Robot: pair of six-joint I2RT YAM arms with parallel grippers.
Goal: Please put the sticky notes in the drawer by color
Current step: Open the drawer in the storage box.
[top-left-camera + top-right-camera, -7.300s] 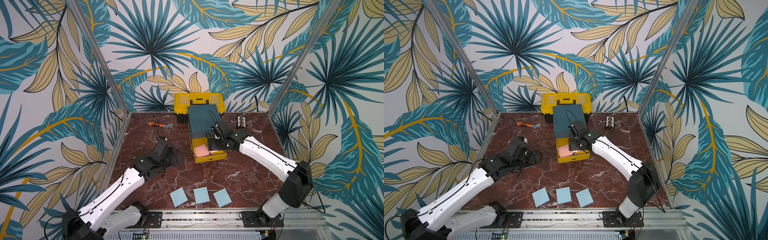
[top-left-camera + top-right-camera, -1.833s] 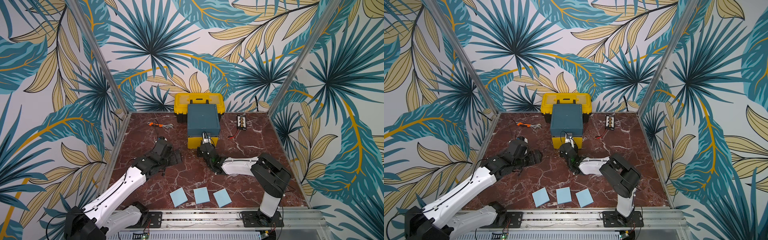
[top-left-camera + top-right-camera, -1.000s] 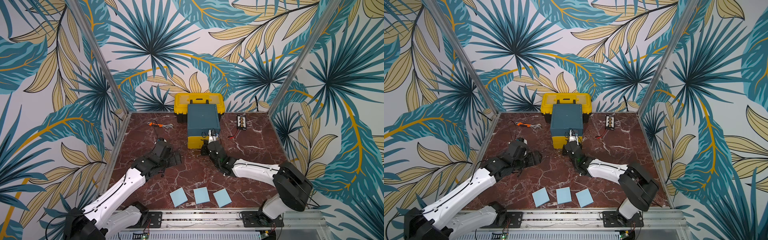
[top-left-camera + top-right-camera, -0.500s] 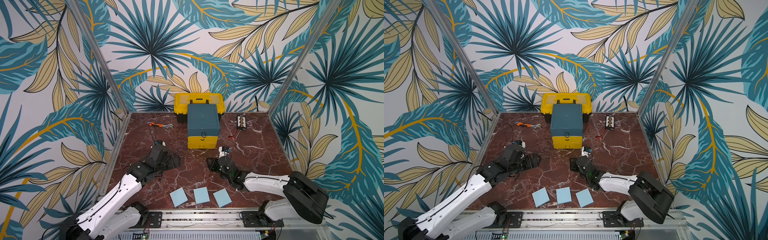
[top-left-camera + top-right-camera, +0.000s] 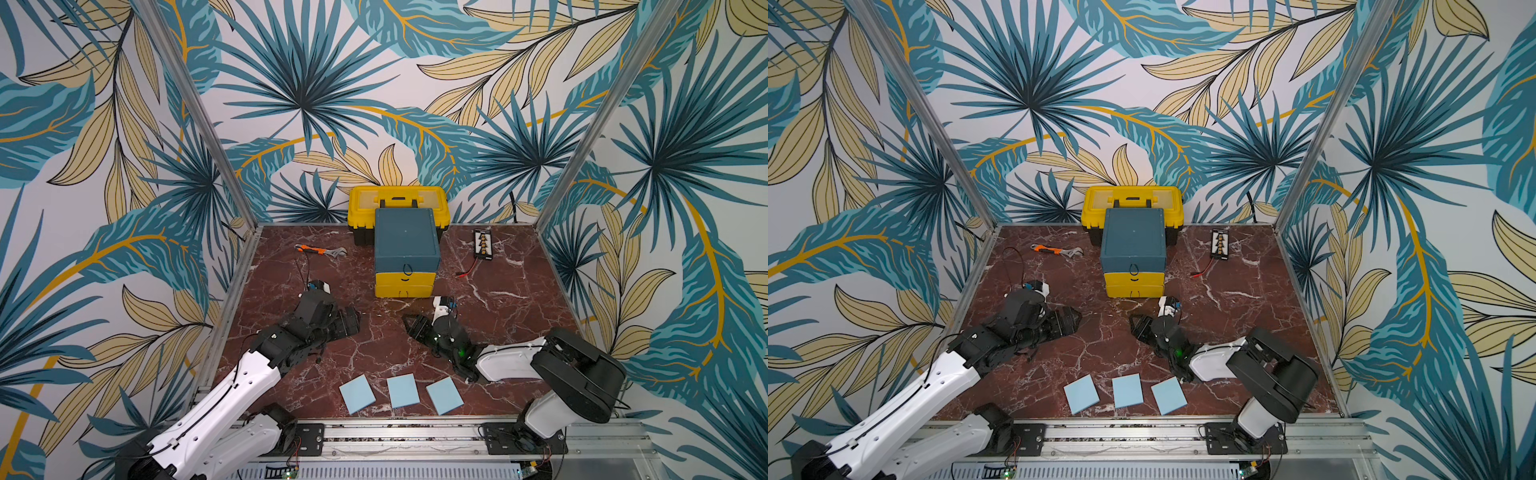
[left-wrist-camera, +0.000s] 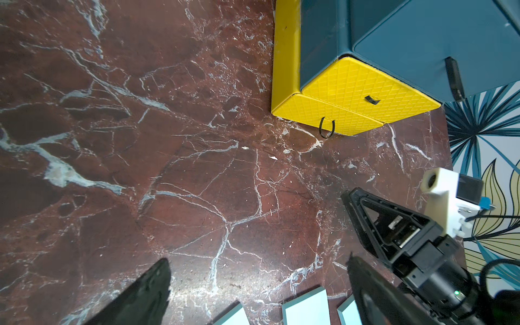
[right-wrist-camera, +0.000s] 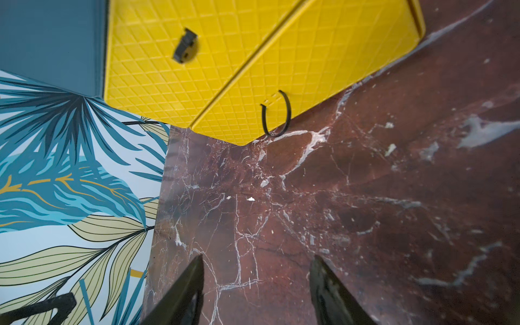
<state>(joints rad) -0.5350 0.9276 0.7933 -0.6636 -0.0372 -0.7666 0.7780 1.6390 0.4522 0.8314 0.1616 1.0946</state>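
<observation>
Presently, three flat, square, light blue sticky notes (image 5: 403, 390) are seen lying in a row on the dark red, white-veined marble tabletop (image 5: 498, 299), close to its front edge. They are set slightly apart from one another and touched by neither arm. The small boxy three-drawer chest (image 5: 406, 245), dark teal on top with two yellow lower drawers, is placed at the back middle of the table, just in front of a larger yellow toolbox with a black handle (image 5: 397, 197). All three drawers are shut, and black cord loops hang from their fronts. The left gripper (image 5: 351, 324) is held low over the marble, left of the chest, with its jaws spread wide and nothing between them. The right gripper (image 5: 411, 328) is held low in front of the chest, with its jaws parted and empty. An orange-handled wrench (image 5: 320, 250) is seen lying at the back left
</observation>
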